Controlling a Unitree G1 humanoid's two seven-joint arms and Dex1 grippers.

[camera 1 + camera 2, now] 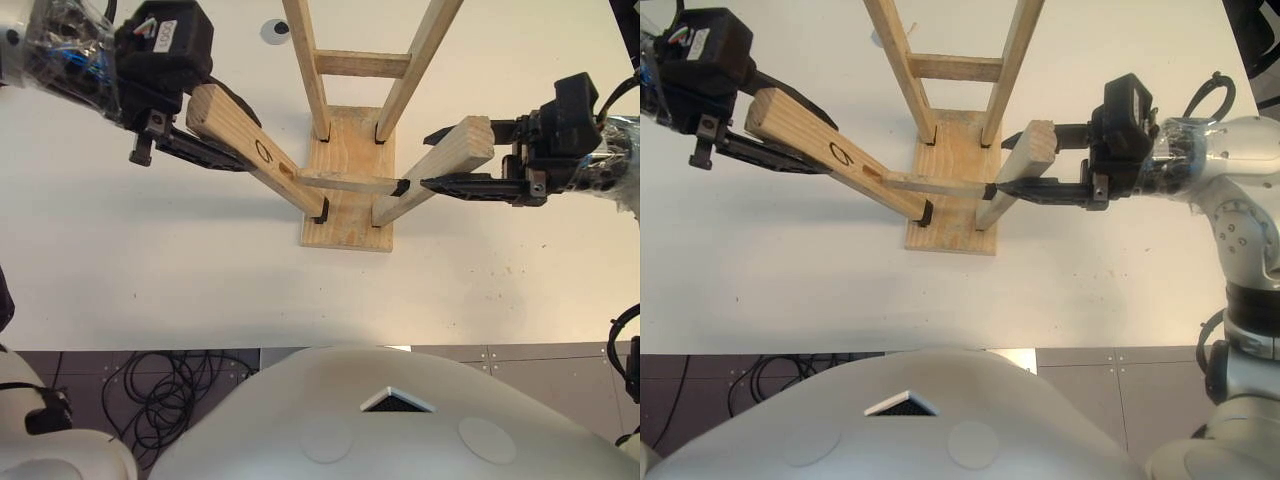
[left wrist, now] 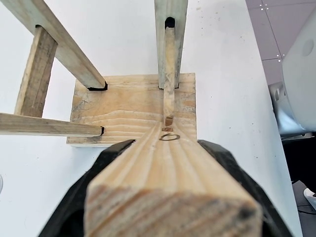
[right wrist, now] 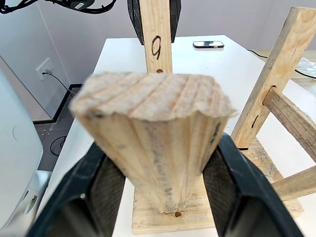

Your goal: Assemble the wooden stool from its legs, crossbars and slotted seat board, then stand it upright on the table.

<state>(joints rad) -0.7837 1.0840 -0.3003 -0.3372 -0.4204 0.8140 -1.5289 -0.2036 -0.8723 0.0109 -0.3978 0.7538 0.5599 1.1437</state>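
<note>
The slotted seat board (image 1: 345,232) lies flat on the white table. Two far legs stand upright in its far slots, joined by a crossbar (image 1: 362,64). My left gripper (image 1: 235,135) is shut on the near left leg (image 1: 262,152), marked with a digit. That leg leans left with its foot in the near left slot. Shut on the near right leg (image 1: 465,140), my right gripper (image 1: 425,158) holds it leaning right, foot in the near right slot. A thin crossbar (image 1: 345,182) spans between these two legs; in the left wrist view this crossbar (image 2: 169,74) reaches the opposite leg's hole.
A pale round disc (image 1: 275,31) with a dark spot lies on the far table behind the stool. A phone (image 3: 208,44) rests at the table's far left end. The table's front edge (image 1: 300,346) runs below the board, with cables (image 1: 170,390) on the floor beyond it.
</note>
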